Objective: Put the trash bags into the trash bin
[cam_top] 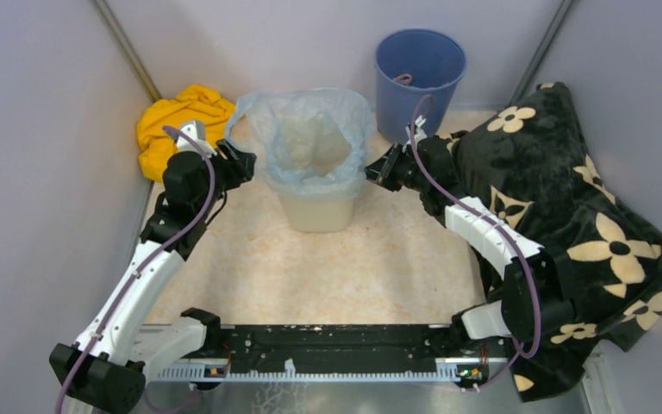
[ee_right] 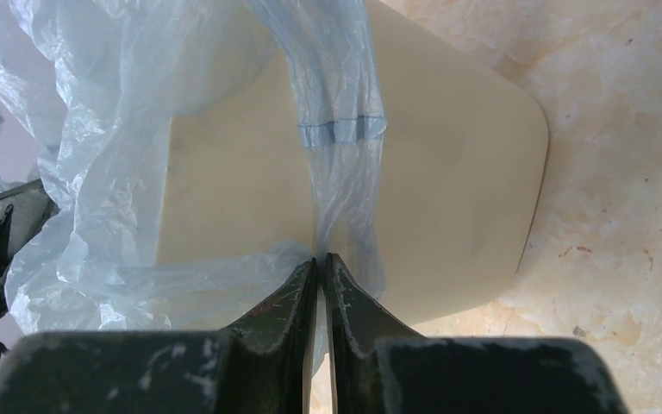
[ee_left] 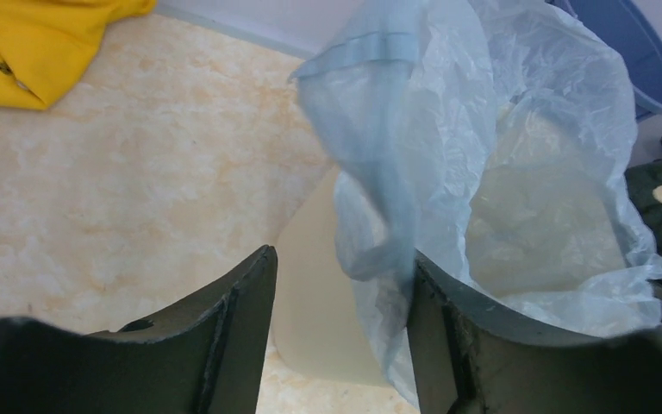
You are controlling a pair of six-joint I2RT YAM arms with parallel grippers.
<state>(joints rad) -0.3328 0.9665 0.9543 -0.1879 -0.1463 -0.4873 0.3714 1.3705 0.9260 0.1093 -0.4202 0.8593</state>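
Pale-blue trash bag (cam_top: 310, 138) draped over cream trash bin (cam_top: 319, 216). Pinched shut on its edge, right gripper (ee_right: 321, 259); spread wide astride a hanging fold, left gripper (ee_left: 340, 259). Probably feather-light, floppy, slippery: best pinched at bunched hem.

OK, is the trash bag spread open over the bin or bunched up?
Spread open: the trash bag gapes over the trash bin, its edges draped outside the rim.
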